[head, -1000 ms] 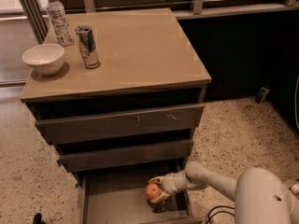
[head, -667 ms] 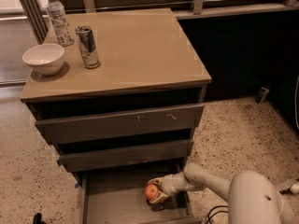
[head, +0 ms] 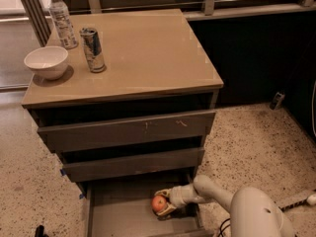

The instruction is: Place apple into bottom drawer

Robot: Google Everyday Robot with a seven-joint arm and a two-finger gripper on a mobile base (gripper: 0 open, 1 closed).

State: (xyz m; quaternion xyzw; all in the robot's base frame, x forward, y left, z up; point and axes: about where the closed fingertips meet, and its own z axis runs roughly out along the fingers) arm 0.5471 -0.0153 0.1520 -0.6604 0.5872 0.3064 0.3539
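Observation:
The bottom drawer (head: 118, 206) is pulled open below the cabinet and shows its flat grey inside. The small red-orange apple (head: 158, 203) sits low in the drawer, toward its right side. My gripper (head: 164, 204) reaches in from the right on a white arm, with its fingers around the apple. Whether the apple rests on the drawer floor I cannot tell.
On the cabinet top (head: 148, 48) stand a white bowl (head: 46, 61), a drink can (head: 93, 49) and a water bottle (head: 61, 18). Two drawers (head: 128, 130) above are slightly ajar. Speckled floor (head: 256, 142) lies to the right. A railing runs behind.
The gripper with the apple has moved down in the drawer; the arm's elbow has shifted slightly left.

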